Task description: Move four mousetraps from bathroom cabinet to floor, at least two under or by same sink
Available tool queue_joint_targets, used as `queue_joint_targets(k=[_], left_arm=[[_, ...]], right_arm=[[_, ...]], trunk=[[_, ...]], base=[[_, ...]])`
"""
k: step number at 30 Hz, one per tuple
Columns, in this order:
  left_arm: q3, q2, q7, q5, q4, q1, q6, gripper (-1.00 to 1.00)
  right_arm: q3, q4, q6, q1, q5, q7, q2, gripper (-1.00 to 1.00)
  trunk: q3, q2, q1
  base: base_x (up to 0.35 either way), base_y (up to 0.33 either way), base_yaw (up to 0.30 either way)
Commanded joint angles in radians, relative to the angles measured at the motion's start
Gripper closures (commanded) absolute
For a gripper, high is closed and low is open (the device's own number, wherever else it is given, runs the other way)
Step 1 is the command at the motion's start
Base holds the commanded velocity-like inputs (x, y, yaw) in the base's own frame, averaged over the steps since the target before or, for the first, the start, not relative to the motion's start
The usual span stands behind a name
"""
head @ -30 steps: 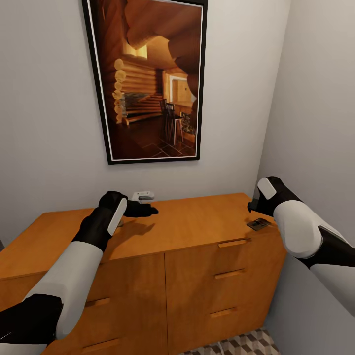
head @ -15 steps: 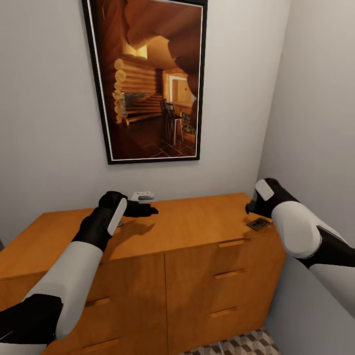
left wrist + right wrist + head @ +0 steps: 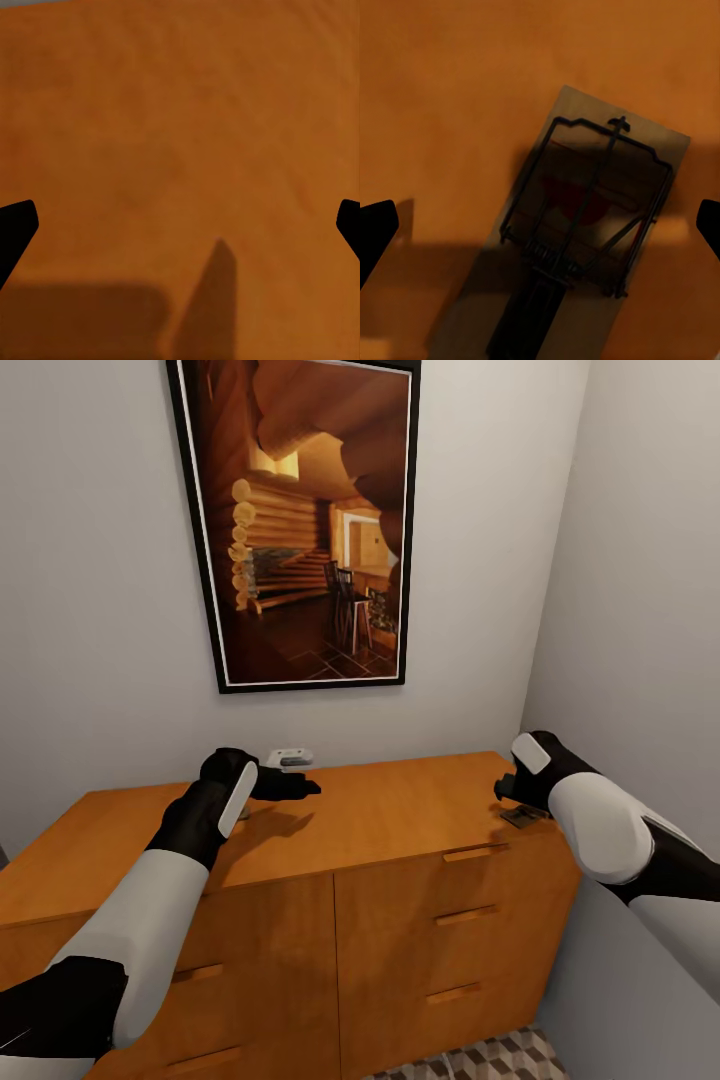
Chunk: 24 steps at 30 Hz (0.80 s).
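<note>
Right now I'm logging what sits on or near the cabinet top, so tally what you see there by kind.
Mousetrap: 1
White wall gadget: 1
Framed picture: 1
Total: 3

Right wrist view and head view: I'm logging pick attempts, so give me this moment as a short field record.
target: flat rectangular wooden mousetrap with dark wire and red mark, lying on the cabinet top near its right front corner
support: orange-brown wooden cabinet with bar handles
right hand: open, above the mousetrap, fingertips on either side, not touching it
left hand: open, above bare cabinet top, holding nothing
nearby: small white gadget at the wall behind the left hand; framed log-cabin picture above
floor: cube-pattern tiles below the cabinet
</note>
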Motion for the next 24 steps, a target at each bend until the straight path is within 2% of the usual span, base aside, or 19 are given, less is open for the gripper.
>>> queue_joint_targets(k=[1,24], left_arm=[[0.000,0.000,0.001,0.003,0.000,-0.001,0.004,-1.00],[-0.001,-0.001,0.000,0.005,0.000,-0.001,0.004,-1.00]], right_arm=[[0.002,0.000,0.001,-0.001,-0.008,-0.006,0.000,-1.00],[0.002,0.010,-0.006,-0.001,-0.009,-0.006,-0.007,-1.00]], trunk=[[-0.001,-0.001,0.000],[-0.001,-0.001,0.000]], base=[[0.000,0.000,0.000],[0.000,0.000,0.000]])
